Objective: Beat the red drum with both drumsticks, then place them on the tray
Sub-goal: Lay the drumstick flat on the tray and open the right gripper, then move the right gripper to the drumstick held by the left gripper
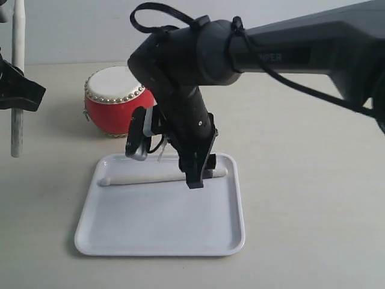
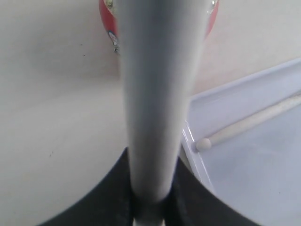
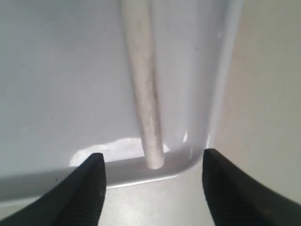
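Observation:
The red drum [image 1: 114, 103] stands at the back left of the table, its red side also showing in the left wrist view [image 2: 211, 19]. In front of it lies the white tray [image 1: 162, 223]. One drumstick [image 1: 144, 179] rests flat across the tray's far part. My right gripper [image 1: 203, 173] hovers open just over that stick's butt end [image 3: 143, 94], fingers either side and apart from it. At the far left my left gripper [image 1: 18, 93] is shut on the other drumstick [image 1: 17, 78], held upright [image 2: 157, 103].
The beige tabletop [image 1: 313, 180] spreads around the tray. My right arm [image 1: 289, 54] reaches in from the upper right across the middle, passing close in front of the drum. The tray rim [image 3: 211, 117] runs just beside the right gripper's fingers.

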`<state>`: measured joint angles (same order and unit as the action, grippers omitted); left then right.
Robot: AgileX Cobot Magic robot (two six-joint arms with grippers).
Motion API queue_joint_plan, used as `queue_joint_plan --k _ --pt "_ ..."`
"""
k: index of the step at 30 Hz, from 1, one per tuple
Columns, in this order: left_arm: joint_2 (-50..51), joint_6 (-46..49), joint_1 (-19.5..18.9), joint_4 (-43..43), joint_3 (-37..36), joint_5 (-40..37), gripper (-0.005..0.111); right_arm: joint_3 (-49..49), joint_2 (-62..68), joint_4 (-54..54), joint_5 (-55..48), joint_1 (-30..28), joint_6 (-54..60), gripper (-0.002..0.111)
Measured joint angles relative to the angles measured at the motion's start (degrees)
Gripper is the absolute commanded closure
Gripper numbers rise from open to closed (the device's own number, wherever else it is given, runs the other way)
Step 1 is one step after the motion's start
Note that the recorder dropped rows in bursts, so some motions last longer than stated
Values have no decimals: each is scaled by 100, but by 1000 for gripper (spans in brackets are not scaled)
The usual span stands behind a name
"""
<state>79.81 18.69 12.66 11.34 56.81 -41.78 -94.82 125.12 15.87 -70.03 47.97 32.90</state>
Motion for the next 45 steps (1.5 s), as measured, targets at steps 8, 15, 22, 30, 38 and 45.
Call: queue_joint_plan --k 8,15,22,30,38,45 --pt "0 36 0 86 0 0 107 0 -708 -647 12 -134 -11 54" --pt "0 36 0 245 -39 187 107 -9 -801 -1542 50 -442 -11 54" --pt "-40 771 0 1237 -506 1128 107 -9 -801 -3585 760 -1049 387 54" --pt "-40 1878 0 2969 -707 1379 107 -9 -801 -6164 857 -1275 1815 54" --pt "-40 1974 0 4253 -730 1817 107 -9 -801 -6798 1661 -1285 2029 54" --pt "-40 1988 0 5118 -730 1830 107 -9 -801 -7324 2140 -1185 2318 54"
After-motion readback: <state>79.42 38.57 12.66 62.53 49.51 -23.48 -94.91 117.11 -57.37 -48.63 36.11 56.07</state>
